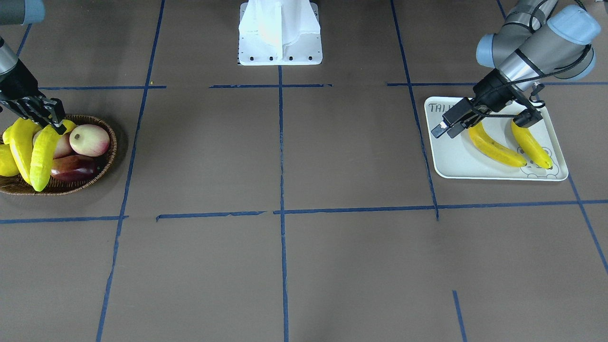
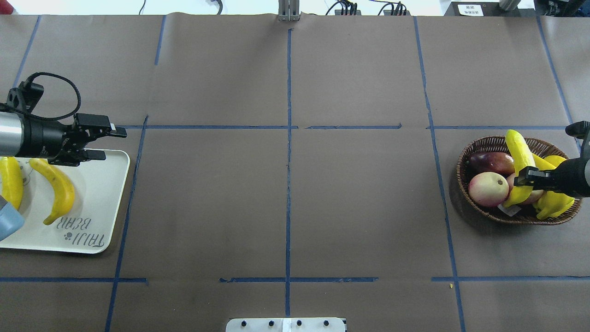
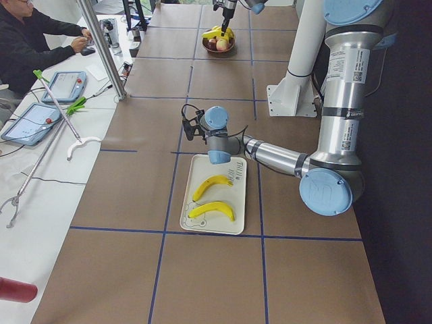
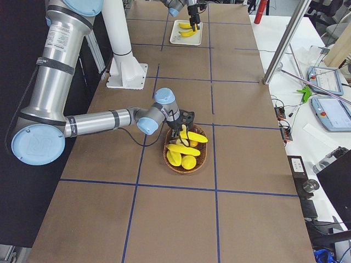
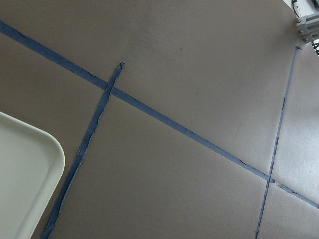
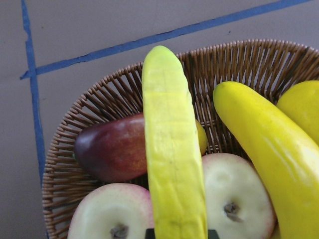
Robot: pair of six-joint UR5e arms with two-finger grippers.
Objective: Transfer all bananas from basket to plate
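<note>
Two yellow bananas lie on the white plate; they also show in the front view. My left gripper is open and empty, high over the plate's far corner. The wicker basket holds two more bananas. My right gripper is shut on one of them, a pale yellow-green banana that lies tilted with its far end over the rim. The other banana lies beside it.
The basket also holds two pink-cream peaches, a dark red fruit and a stubby yellow fruit. The robot's white base stands mid-table at the robot's edge. Blue tape lines cross the brown table. An operator sits at a side desk.
</note>
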